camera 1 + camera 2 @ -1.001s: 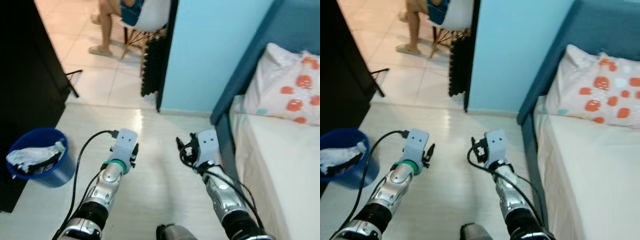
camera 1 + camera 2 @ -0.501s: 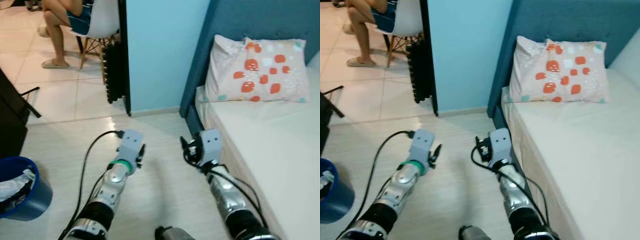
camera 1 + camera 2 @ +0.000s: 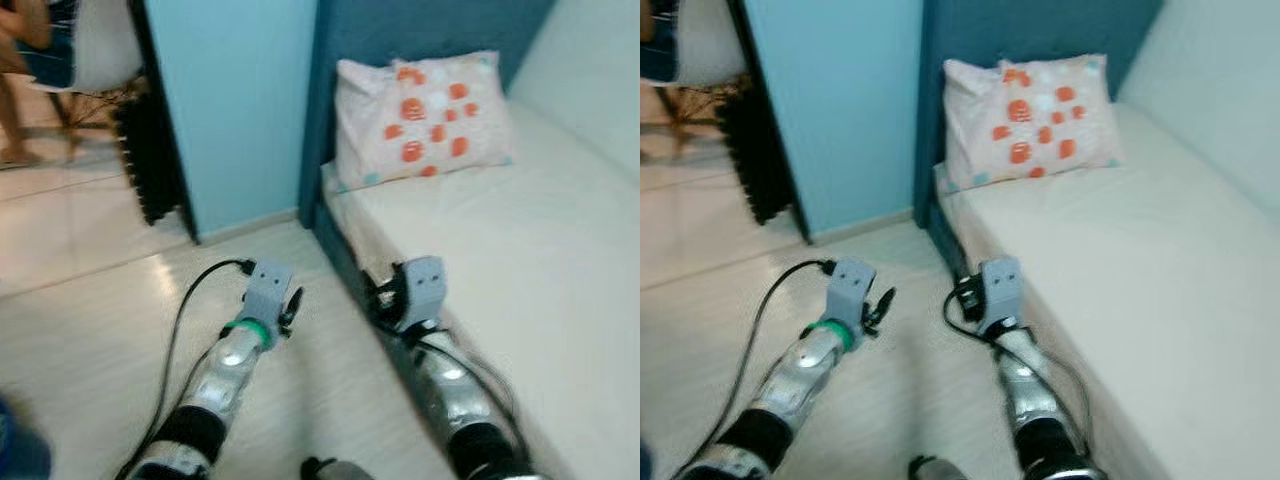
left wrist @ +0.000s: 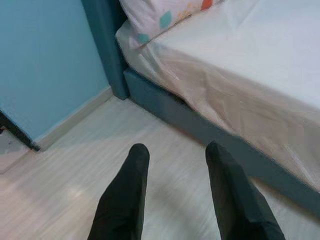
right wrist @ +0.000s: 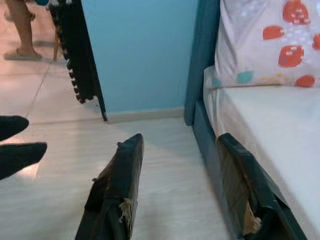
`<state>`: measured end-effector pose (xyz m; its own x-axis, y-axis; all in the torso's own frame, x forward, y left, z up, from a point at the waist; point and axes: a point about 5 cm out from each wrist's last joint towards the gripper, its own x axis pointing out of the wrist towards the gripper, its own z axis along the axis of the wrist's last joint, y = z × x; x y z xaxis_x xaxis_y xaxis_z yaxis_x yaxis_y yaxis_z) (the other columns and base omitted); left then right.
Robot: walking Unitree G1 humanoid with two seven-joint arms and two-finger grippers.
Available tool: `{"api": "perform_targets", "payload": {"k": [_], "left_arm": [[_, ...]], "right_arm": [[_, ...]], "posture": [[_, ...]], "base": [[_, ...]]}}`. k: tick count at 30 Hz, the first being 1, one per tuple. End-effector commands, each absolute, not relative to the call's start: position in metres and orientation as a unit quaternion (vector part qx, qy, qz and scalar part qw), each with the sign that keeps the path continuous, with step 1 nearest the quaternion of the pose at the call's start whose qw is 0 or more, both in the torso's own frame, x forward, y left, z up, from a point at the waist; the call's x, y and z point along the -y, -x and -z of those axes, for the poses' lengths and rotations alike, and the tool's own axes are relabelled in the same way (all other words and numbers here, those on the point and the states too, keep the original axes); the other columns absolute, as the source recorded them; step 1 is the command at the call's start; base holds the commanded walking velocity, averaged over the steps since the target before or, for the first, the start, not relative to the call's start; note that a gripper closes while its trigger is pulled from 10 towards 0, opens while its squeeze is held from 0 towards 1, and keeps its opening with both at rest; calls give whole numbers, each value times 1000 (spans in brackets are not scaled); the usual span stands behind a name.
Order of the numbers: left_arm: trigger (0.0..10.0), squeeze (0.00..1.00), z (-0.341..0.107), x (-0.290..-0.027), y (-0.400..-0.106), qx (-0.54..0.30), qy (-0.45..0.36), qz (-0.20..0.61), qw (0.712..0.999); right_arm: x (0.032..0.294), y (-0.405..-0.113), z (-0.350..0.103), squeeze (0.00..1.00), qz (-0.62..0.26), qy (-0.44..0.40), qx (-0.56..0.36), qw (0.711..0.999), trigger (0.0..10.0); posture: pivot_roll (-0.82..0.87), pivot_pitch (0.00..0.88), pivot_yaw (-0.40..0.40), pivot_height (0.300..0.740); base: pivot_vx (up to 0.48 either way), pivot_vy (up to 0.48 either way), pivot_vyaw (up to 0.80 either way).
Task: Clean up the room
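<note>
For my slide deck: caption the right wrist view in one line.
Right end effector, fingers open and empty, held over pale floor beside the bed with its spotted pillow.

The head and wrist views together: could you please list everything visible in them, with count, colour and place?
pillow: one, pale pink with orange and teal spots, at the head of the bed
bed: one, white sheet on a dark blue frame, to the robot's right
wall: light blue, ahead
floor: pale wood, under both arms
foam mat: one, black, leaning by the wall's edge
chair: one, white with wooden legs, far left
person's leg: by the chair
left gripper: open, over the floor
right gripper: open, beside the bed frame
</note>
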<state>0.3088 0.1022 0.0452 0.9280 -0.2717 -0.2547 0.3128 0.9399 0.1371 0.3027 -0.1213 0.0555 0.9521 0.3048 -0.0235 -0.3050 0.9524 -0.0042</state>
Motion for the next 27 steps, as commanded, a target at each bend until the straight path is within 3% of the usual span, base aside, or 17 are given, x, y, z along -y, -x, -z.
{"api": "perform_targets", "payload": {"k": [1,27], "left_arm": [[10000,0,-43,-98,-306,-121,-86,160,976],[10000,0,-49,-94,-309,-108,-86,174,975]], "right_arm": [[128,-301,-52,0,-141,1,-19,990,10000],[131,-302,-54,0,-139,4,-16,990,10000]], "posture": [[-35,0,13,740],[-41,0,15,740]], "base": [[0,0,-781],[0,0,-782]]}}
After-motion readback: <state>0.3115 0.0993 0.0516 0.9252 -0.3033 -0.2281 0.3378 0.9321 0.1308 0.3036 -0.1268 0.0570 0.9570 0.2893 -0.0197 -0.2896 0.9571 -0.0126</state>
